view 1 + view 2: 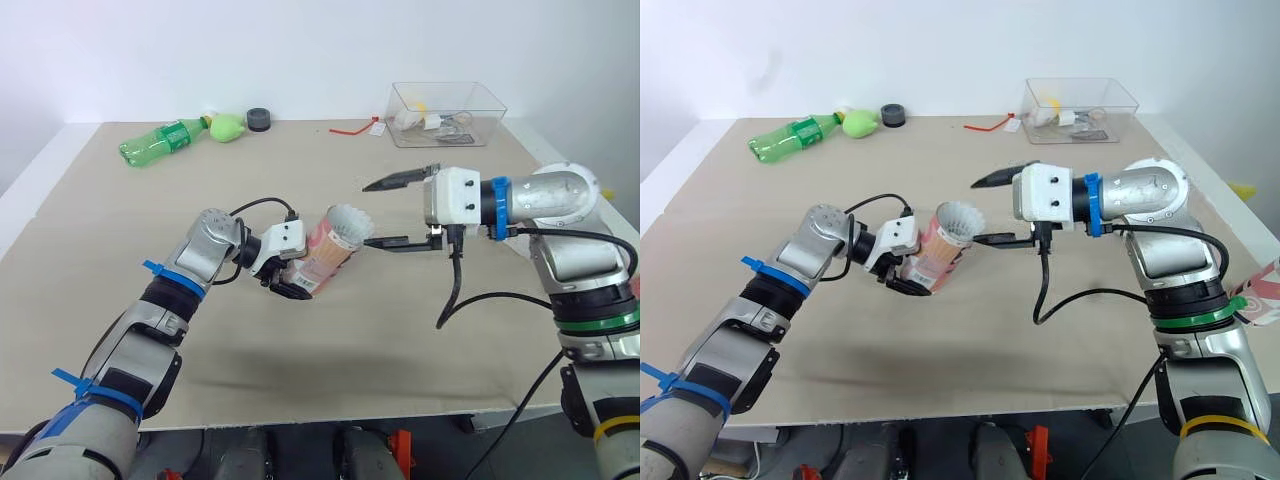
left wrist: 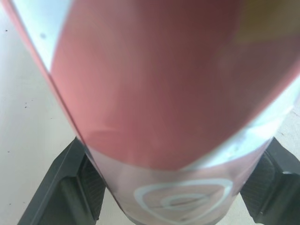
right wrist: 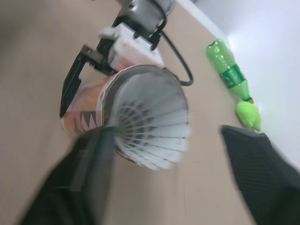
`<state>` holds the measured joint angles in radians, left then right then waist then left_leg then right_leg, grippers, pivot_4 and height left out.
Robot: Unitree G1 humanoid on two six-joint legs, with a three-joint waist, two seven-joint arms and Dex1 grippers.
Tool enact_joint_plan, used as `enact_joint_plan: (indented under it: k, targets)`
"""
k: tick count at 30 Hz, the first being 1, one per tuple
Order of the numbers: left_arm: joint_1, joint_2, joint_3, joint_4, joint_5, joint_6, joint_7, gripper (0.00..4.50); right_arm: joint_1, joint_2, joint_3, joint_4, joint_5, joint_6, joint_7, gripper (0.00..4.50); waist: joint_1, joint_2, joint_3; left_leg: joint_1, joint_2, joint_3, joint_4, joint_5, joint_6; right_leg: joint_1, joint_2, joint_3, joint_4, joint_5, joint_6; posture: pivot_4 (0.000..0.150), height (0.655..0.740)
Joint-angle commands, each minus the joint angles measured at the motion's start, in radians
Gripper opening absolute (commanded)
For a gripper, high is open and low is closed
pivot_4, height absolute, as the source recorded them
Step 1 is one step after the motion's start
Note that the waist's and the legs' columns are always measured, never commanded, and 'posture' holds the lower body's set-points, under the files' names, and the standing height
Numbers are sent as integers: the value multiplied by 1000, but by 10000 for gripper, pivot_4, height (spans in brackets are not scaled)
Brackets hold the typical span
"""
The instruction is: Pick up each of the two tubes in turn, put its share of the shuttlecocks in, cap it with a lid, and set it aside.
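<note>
A red and white tube (image 1: pixel 322 257) is held tilted above the table, with my left gripper (image 1: pixel 291 281) shut on its lower end. Its open mouth points at my right gripper (image 1: pixel 367 214). The white feather skirt of a shuttlecock (image 1: pixel 347 226) sticks out of that mouth. My right gripper is open, its fingers spread wide, the lower fingertip just beside the skirt and not touching it. In the right wrist view the shuttlecock (image 3: pixel 151 125) sits between the two spread fingers (image 3: pixel 80 183). The left wrist view has the tube (image 2: pixel 164 93) clamped between both pads (image 2: pixel 89 187).
A green plastic bottle (image 1: pixel 160 140), a green soft toy (image 1: pixel 228 127) and a small black round thing (image 1: pixel 259 119) lie at the back left. A clear plastic box (image 1: pixel 445 115) stands at the back right, a red tie (image 1: pixel 352 127) beside it.
</note>
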<state>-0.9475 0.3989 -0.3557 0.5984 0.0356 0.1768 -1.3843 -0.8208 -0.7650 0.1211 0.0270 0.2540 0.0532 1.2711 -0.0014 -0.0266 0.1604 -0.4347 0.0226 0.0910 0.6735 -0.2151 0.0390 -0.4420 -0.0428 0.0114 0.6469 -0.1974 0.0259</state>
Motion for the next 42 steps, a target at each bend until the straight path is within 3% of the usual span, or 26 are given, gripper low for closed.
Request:
enact_joint_plan:
  k: [1,9,17,26,42]
  targets:
    - [-12,2,5,-21,-7,4,-7,31532,-10,-15,-94,-39,66,106,-57,44706,0,0,0,0,0,0,0,0,0,0,0,0,0,0,0,1500,7400]
    - [-12,3,3,-15,-6,-3,-11,31532,140,2,-427,32,162,401,-434,44706,8,-1,0,-1,0,0,0,0,0,0,-1,-1,0,0,-1,1500,7400]
    - [-19,-4,-3,-2,-4,-11,-21,31532,356,35,-541,213,37,357,-738,44706,5,1,-1,-1,0,0,0,0,0,-1,0,0,0,0,-1,1500,7400]
    - [-4,-4,-5,-31,-4,6,-31,31532,285,28,-495,470,-12,294,-784,44706,2,1,-1,2,0,2,0,2,3,0,2,4,0,-1,4,1500,7400]
    - [44,23,1,-124,-13,72,-24,31532,126,30,-451,677,-31,339,-790,44706,-16,1,-1,1,0,2,-1,2,3,0,1,4,0,1,3,1500,7400]
